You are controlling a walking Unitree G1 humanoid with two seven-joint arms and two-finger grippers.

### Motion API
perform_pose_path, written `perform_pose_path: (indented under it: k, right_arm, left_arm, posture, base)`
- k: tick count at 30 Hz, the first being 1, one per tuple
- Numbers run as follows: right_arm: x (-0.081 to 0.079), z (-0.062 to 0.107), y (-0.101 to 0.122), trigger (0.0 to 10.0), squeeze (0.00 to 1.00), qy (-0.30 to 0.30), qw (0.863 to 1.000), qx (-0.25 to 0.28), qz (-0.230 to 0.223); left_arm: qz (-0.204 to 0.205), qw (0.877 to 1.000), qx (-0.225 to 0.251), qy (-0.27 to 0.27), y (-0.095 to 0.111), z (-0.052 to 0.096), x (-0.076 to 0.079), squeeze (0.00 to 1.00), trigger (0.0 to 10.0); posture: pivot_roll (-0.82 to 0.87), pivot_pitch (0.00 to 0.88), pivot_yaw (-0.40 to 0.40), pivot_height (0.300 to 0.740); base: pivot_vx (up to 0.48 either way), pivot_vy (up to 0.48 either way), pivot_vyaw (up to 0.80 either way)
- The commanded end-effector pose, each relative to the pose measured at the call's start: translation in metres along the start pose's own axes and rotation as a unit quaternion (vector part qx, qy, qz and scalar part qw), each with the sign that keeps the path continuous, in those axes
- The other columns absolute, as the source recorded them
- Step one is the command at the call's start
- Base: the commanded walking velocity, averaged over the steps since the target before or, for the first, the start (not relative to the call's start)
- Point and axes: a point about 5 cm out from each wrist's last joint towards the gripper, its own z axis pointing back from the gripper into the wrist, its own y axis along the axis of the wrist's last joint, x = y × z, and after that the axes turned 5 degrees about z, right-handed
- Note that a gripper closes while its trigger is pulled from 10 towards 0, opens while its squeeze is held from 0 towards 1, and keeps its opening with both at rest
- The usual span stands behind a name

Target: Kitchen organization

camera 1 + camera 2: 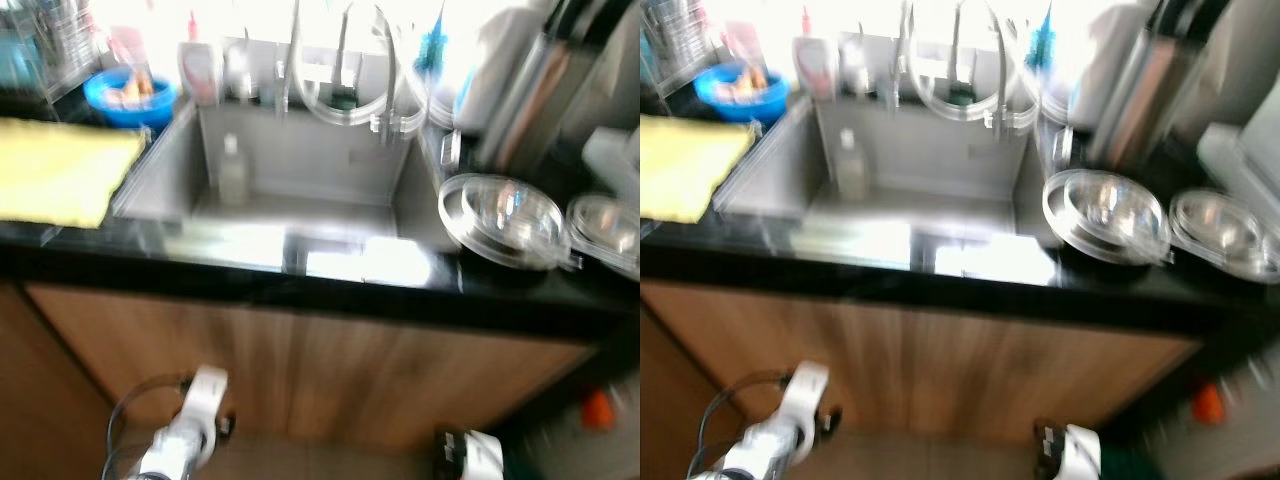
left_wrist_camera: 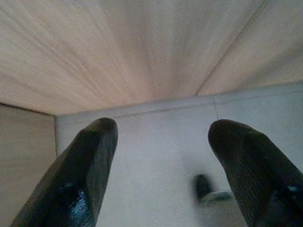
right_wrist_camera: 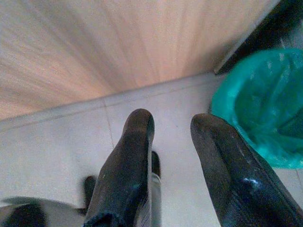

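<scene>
The left gripper [image 2: 163, 142] points down at a pale tiled floor [image 2: 156, 156], its two black fingers [image 2: 80, 175] spread apart. A wooden cabinet front [image 2: 118, 47] rises beyond. A small dark object [image 2: 208, 189], too blurred to identify, rests on the floor.

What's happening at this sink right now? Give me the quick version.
Nothing is being handled yet. The robot stands facing the sink, with both arms hanging low in front of the wooden cabinet. The left tool is open and empty above the floor; the right tool is open too, near a green bag. On the counter sit a yellow cloth, a blue bowl and two glass lids. The head views are blurred.
</scene>
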Motion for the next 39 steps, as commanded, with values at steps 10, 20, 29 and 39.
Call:
perform_pose_path:
  k: [10, 20, 29, 39]
  right_arm:
    - [-0.001, 0.000, -0.002, 10.0, 0.00, -0.002, 1.000, 0.001, -0.009]
    - [-0.003, 0.000, -0.002, 10.0, 0.00, 0.000, 1.000, 0.007, -0.017]
    - [-0.003, 0.001, -0.002, 10.0, 0.00, -0.001, 1.000, 0.006, -0.012]
    - [-0.002, 0.001, -0.004, 10.0, 0.00, 0.000, 1.000, 0.006, -0.012]
  left_arm:
    - [-0.012, 1.000, 0.009, 0.004, 0.005, 0.000, -0.005, 0.00, 10.0]
    - [-0.020, 1.000, 0.014, -0.009, 0.007, -0.001, -0.001, 0.00, 10.0]
    - [-0.024, 1.000, 0.015, -0.013, 0.005, -0.001, 0.003, 0.00, 10.0]
    - [-0.030, 0.999, 0.012, -0.014, 0.004, -0.001, 0.004, 0.00, 10.0]
  posture:
    - [0.14, 0.000, -0.070, 0.740]
    - [0.13, 0.000, -0.064, 0.740]
    - [0.13, 0.000, -0.068, 0.740]
    - [0.13, 0.000, -0.070, 0.740]
  base:
    - [0.000, 0.057, 0.00]
    - [0.000, 0.000, 0.00]
    - [0.160, 0.000, 0.00]
    - [0.302, 0.000, 0.00]
